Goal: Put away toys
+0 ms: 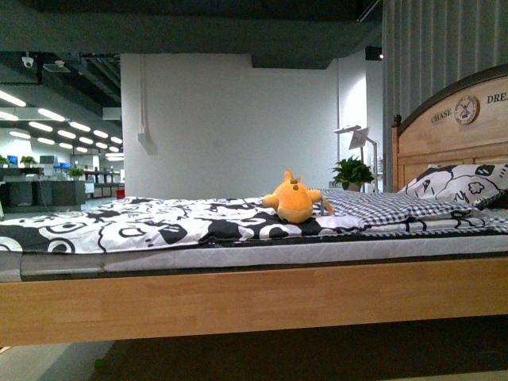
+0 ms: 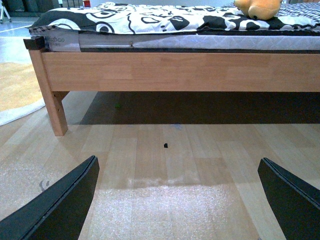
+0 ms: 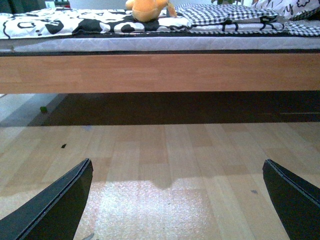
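Front view: orange-yellow plush toy [image 1: 295, 200] sits on the bed's black-and-white quilt [image 1: 159, 222], just at 9 o'clock of the checked pillow [image 1: 389, 205]; in the wrist views, my left gripper [image 2: 177, 161] and right gripper [image 3: 177, 162] are both spread wide above the wood floor [image 2: 150, 145].

Right wrist cam: bed seen side-on, floor in the foreground, right gripper [image 3: 176, 161] spread wide.
Two dark fingers [image 3: 60, 205] sit in the near corners of the frame, well apart, with only floor showing between them. Mid-frame: pale wooden floor [image 3: 165, 145] with a small black speck [image 3: 63, 146]. Beyond it: wooden bed rail [image 3: 160, 72] and mattress edge [image 3: 150, 44]. At the far frame edge, an orange plush toy [image 3: 146, 10], partly cropped, rests on the black-and-white cover [image 3: 60, 22], just beside checked bedding [image 3: 215, 12].
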{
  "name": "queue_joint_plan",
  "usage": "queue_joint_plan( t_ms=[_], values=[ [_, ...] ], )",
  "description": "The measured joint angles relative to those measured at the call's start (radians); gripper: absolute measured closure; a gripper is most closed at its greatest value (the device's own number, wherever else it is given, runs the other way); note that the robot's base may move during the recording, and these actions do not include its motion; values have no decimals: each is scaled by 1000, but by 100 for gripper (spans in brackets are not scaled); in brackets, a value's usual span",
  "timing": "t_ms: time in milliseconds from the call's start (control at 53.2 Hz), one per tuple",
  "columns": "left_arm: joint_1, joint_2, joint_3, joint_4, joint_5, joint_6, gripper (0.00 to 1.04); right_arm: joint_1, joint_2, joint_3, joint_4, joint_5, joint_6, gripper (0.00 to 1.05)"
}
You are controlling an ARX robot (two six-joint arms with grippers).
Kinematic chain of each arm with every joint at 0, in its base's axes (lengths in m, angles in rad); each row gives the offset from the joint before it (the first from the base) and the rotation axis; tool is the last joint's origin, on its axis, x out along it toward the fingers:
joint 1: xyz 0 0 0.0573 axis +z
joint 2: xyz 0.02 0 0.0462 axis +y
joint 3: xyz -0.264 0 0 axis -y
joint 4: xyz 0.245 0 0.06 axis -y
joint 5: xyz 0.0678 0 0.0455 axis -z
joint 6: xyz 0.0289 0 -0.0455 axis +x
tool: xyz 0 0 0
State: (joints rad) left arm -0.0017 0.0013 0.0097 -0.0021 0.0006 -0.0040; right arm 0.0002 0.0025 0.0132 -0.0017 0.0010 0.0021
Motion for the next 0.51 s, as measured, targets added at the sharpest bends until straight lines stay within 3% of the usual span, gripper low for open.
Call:
queue_joint_plan(
  t_ms=[508],
  values=[
    [0,0,0,0,0,0,6,0,0,0,0,0,0,0]
  ],
)
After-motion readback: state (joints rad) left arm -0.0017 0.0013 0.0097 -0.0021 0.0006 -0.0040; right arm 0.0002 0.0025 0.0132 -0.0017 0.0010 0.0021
